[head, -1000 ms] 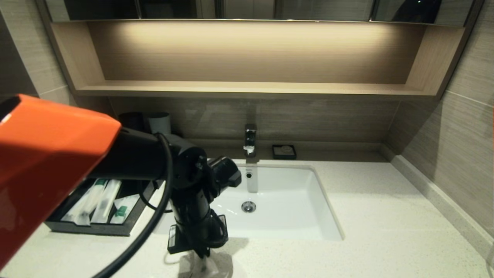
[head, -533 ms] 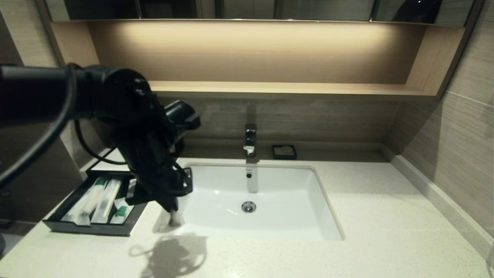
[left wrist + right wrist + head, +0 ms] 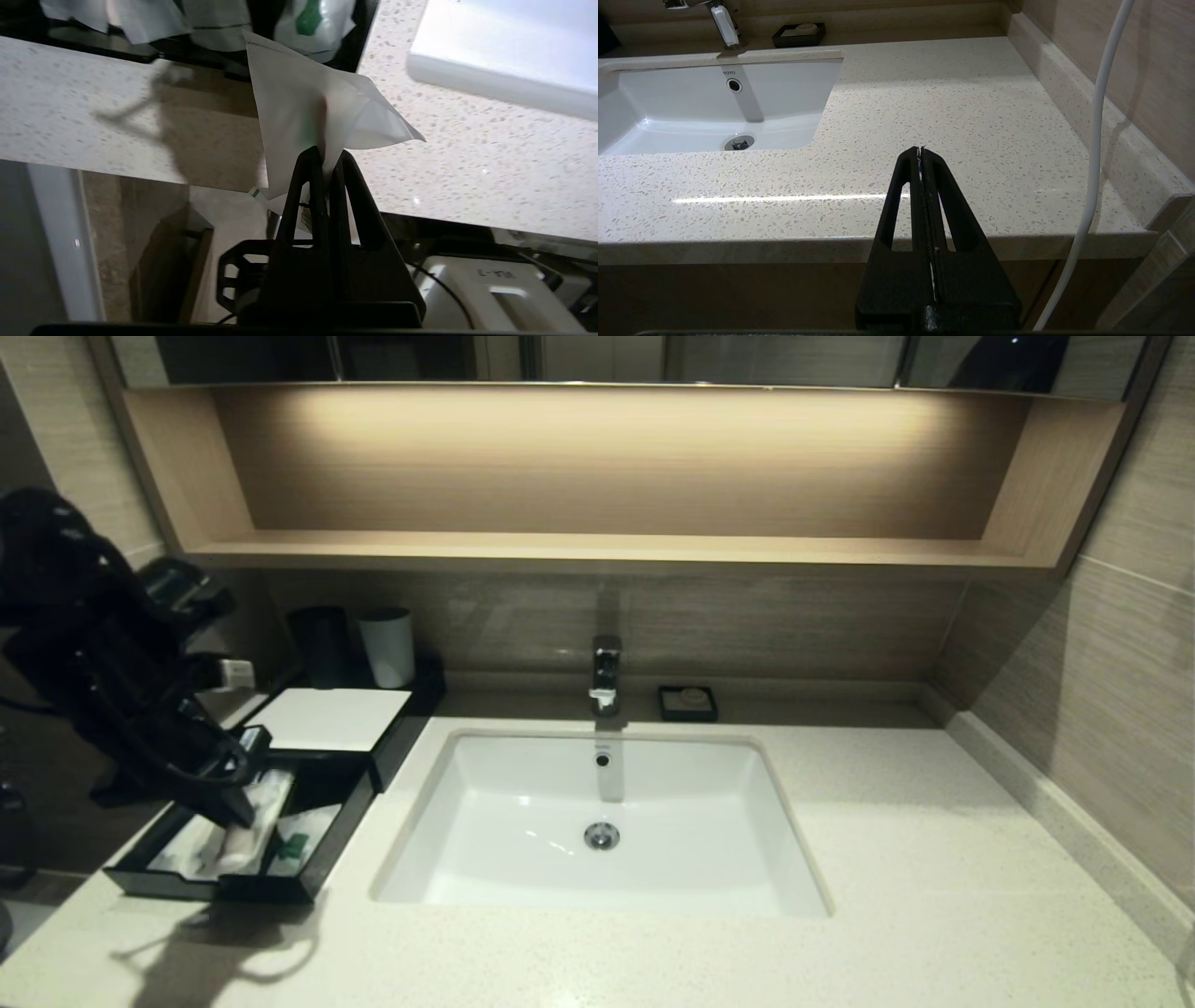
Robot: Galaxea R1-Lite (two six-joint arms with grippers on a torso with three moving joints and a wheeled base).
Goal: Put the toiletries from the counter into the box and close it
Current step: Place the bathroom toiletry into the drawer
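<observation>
A clear-wrapped packet (image 3: 299, 112) is pinched in the left tool (image 3: 233, 821), which hangs over the open drawer of the black box (image 3: 308, 873) at the worktop's (image 3: 887, 859) left end. Toothbrush packets (image 3: 271, 798) and a green-marked sachet (image 3: 301, 840) lie inside. The right tool (image 3: 920, 150) is clenched, empty, off the worktop's front edge.

This is a bathroom, most likely a hotel's. A white rectangular sink (image 3: 602, 821) is set into a pale speckled stone surface (image 3: 934, 859), with a chrome tap (image 3: 605, 674) behind it and a small black soap dish (image 3: 687, 703) beside the tap. Wood-grain tiles line the walls, and a lit wooden wall shelf (image 3: 597, 553) runs under mirrored cabinets. Wrapped toiletries (image 3: 280, 835) lie in a black box (image 3: 308, 887) (guest-amenity style), with two cups (image 3: 359, 647) nearby.
</observation>
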